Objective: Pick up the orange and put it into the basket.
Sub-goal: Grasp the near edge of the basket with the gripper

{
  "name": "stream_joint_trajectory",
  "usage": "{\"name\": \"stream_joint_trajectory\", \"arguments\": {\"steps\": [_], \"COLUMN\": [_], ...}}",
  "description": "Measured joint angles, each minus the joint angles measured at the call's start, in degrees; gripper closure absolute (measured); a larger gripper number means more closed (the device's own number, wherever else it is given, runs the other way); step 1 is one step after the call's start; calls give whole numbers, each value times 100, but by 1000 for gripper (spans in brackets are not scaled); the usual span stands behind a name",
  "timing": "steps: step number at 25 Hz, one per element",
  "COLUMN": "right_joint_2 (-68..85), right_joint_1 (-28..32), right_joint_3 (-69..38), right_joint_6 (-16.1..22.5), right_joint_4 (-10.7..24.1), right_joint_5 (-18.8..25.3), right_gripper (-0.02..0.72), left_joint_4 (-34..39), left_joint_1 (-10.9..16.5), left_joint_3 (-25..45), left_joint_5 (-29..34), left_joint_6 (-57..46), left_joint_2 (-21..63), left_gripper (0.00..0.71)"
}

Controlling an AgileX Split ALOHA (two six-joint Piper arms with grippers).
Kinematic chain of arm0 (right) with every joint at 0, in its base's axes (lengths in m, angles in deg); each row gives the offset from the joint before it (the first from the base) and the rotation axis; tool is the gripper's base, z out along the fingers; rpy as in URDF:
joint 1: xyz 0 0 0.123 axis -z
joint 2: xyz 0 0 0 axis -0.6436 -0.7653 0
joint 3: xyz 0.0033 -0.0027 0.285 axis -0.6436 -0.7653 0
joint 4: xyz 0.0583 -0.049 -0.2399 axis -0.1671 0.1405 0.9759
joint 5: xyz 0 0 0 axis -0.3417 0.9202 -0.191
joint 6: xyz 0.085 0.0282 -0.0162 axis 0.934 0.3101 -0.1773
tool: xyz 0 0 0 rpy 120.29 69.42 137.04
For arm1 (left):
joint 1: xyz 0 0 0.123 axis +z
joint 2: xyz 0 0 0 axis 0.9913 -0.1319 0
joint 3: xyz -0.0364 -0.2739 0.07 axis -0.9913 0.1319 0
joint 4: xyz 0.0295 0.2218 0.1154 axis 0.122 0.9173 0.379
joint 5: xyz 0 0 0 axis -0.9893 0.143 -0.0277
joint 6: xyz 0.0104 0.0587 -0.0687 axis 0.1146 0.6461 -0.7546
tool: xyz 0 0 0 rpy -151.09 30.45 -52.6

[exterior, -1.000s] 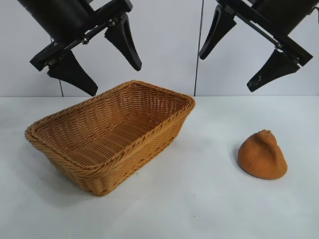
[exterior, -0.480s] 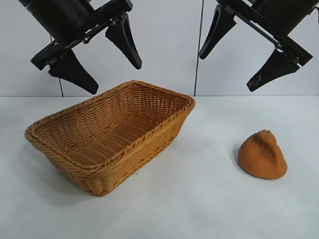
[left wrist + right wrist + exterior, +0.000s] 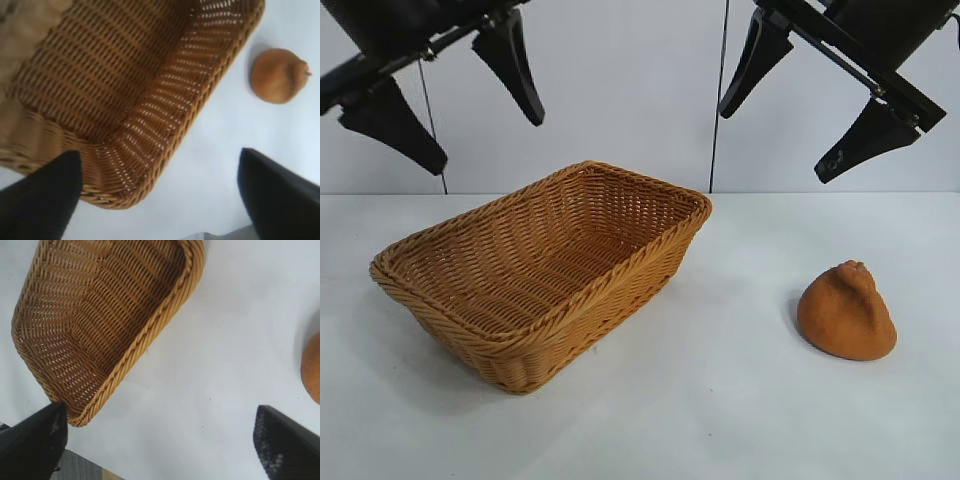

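The orange sits on the white counter, right of the basket and apart from it. The left end effector hangs high above the basket's far left, fingers wide, holding nothing. The right end effector hangs wide and bare above the orange.

A lab bench: bare white table, plain panelled wall behind.
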Motion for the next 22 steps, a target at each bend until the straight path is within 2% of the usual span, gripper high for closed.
{"name": "stream_joint_trajectory", "arguments": {"steps": [4,7,19,20,22], "right_joint_2": [0,0,0,0,0], "right_joint_1": [0,0,0,0,0], "right_joint_3": [0,0,0,0,0], "right_joint_6": [0,0,0,0,0], "right_joint_4": [0,0,0,0,0], "right_joint_5": [-13,-24,-67,-67,-67], "right_gripper": [10,10,10,10,10], "left_joint_4": [234,254,265,250,226], "left_joint_1": [-81,-81,-88,-88,-88], "left_joint_3": [735,1133,1349,1354,1354], "left_joint_5": [-544,-1034,-2519,-2556,-2554], "left_joint_6": [-1391,-1764,-1921,-1921,-1934], "left_joint_2": [-3,-143,-1727,-1844,-1987], "left_gripper": [109,109,112,126,197]}}
